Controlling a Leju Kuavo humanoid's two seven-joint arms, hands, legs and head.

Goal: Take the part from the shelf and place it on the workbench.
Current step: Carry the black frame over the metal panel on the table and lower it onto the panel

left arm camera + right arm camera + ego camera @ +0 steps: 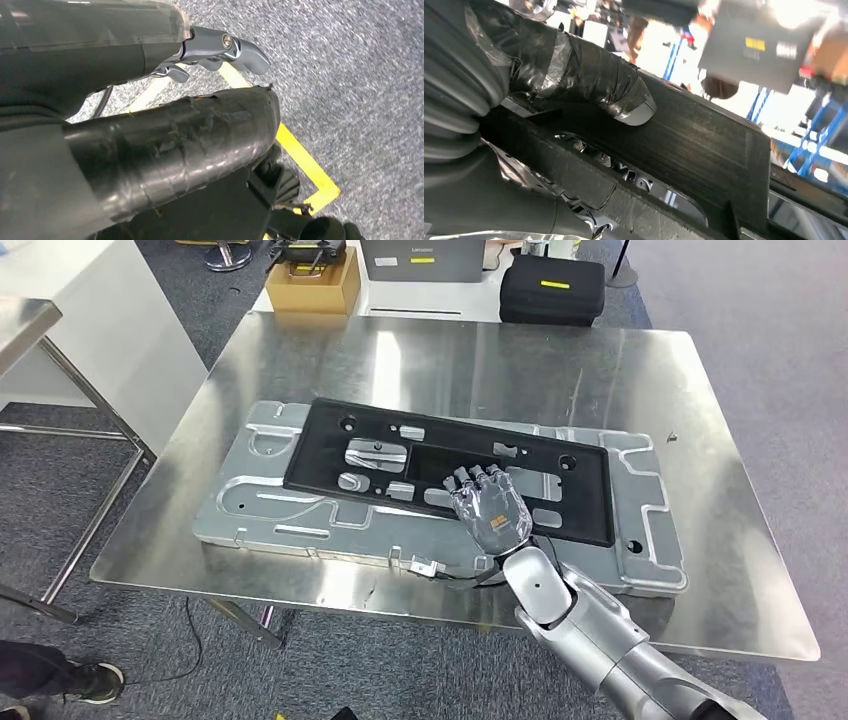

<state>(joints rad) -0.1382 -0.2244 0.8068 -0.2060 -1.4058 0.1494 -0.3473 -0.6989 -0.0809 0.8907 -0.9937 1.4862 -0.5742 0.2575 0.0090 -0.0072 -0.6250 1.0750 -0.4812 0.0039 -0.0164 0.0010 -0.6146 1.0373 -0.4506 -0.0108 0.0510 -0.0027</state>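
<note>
The part is a long black panel (330, 455) with cut-outs, held in the air above a ribbed silver plate (250, 505) on the steel workbench (450, 360). My right hand (490, 510) lies on the panel's near side, its fingers curled over the edge of the middle window. In the right wrist view the taped thumb (599, 75) presses on the panel's face (704, 145) with dark fingers beneath, so the hand grips it. My left hand (175, 140) hangs over grey carpet with yellow floor tape, holding nothing, fingers apart.
A small connector with a wire (425, 566) lies at the plate's near edge. Behind the bench stand a cardboard box (315, 285), a grey case (420, 258) and a black case (553, 288). Another table (20, 320) is at the left. A person's shoe (95, 680) is at the lower left.
</note>
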